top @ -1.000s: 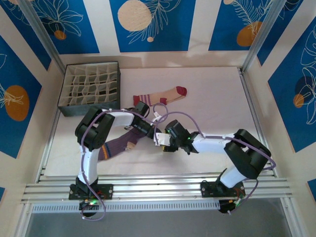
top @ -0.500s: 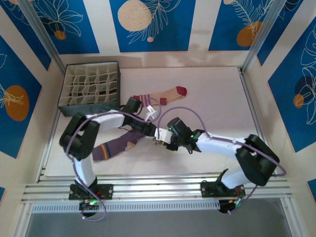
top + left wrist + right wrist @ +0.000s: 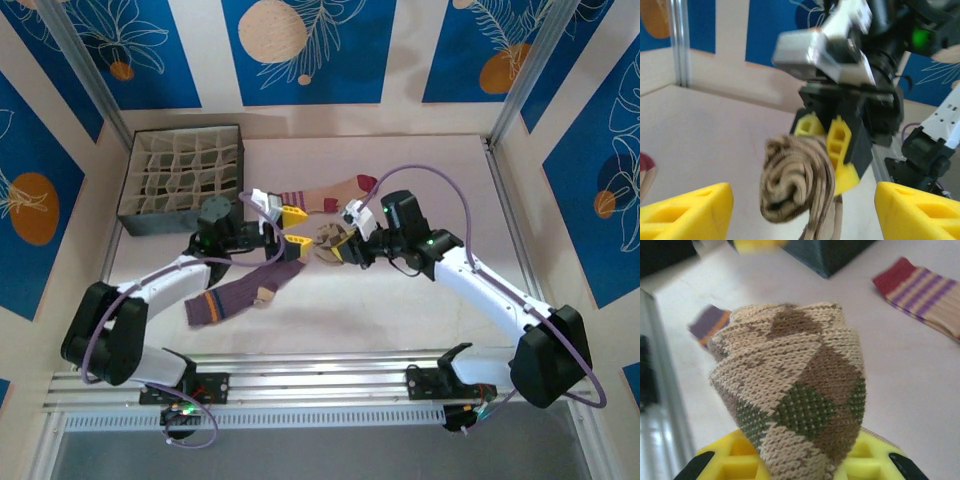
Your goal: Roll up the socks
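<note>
Right claw (image 3: 342, 246) pinching the knitted argyle sock (image 3: 790, 390) rolled into a bundle, left claw (image 3: 293, 228) spread beside it, purple sock (image 3: 240, 293) lying flat nearer the table's (image 3: 440, 320) front edge, striped tan sock (image 3: 325, 193) behind.

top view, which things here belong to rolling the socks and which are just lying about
Job in hand:
argyle sock, rolled, pinched in the right gripper
purple sock
striped tan sock

Lying about:
compartment box
blue wall panels
</note>
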`<state>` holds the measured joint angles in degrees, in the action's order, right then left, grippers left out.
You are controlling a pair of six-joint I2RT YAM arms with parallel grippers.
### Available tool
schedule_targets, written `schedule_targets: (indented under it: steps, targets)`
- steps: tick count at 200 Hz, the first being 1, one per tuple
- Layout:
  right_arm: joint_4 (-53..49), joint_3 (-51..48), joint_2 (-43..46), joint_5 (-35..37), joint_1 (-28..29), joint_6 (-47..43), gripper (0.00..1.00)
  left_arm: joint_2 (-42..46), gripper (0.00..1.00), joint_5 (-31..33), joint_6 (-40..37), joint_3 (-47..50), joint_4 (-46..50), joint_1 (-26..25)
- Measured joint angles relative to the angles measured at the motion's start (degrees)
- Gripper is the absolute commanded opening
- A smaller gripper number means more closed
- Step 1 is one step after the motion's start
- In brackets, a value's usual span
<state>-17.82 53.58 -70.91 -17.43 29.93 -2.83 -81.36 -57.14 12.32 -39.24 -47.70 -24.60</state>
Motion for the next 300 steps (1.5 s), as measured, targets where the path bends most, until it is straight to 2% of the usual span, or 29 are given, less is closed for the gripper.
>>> schedule_targets:
  steps: [29, 53, 105, 162, 171, 176, 200, 210, 217, 230, 239, 270, 285, 300]
  targets:
    - [-0.07, 3.28, -0.02, -8.96, -1.42, 3.93, 0.00, -4.46, 0.75, -2.86, 8.61, 0.96, -16.02, -0.22]
    - [-0.13, 4.74, -0.04, -14.19, -1.46, 6.21, 0.00, -6.16, 0.77, -4.87, 12.96, 0.96, -23.76, -1.14]
    - [0.20, 5.66, -0.66, -25.18, -1.84, 9.09, 0.00, -7.48, 0.75, -9.77, 16.83, -0.50, -28.94, -1.92]
    - [-3.61, 11.67, -5.22, -35.56, -0.28, 8.96, 0.00, -7.34, 0.60, -16.61, 19.30, -4.26, -31.26, -1.95]
    - [-4.66, 12.68, -5.99, -36.52, 0.11, 8.70, 0.00, -7.21, 0.55, -17.97, 19.82, -4.79, -31.65, -1.95]
    - [-5.31, 13.31, -6.45, -37.00, 0.31, 8.48, 0.00, -7.10, 0.49, -18.84, 20.02, -5.09, -31.87, -1.95]
    - [-8.28, 16.17, -8.59, -39.26, 0.74, 7.06, 0.00, -6.56, 0.12, -22.60, 21.75, -6.34, -32.85, -1.86]
    - [-9.31, 16.74, -8.85, -39.87, 0.74, 6.38, 0.00, -6.27, 0.00, -23.80, 21.97, -6.56, -33.11, -1.62]
    - [-9.81, 16.92, -8.85, -39.98, 0.74, 6.14, 0.08, -6.12, 0.00, -24.26, 22.21, -6.58, -33.16, -1.46]
    - [-10.29, 17.05, -8.81, -39.74, 0.74, 5.88, 0.39, -5.81, 0.00, -24.46, 22.69, -6.60, -33.03, -1.40]
    - [-10.21, 17.05, -8.76, -38.84, 0.81, 6.43, 0.52, -5.79, 0.00, -24.06, 22.97, -6.60, -32.79, -1.38]
    - [-8.59, 16.96, -7.69, -30.91, 0.70, 7.89, 0.64, -5.73, 0.00, -20.20, 24.28, -6.60, -31.32, 1.57]
    - [-7.93, 16.90, -6.38, -24.81, 0.22, 9.05, 0.68, -5.35, 0.00, -17.84, 24.68, -6.60, -29.11, 6.40]
    - [-7.74, 16.90, -5.14, -17.42, -0.57, 10.47, 0.69, -3.96, 0.00, -15.02, 21.94, -6.69, -22.40, 12.09]
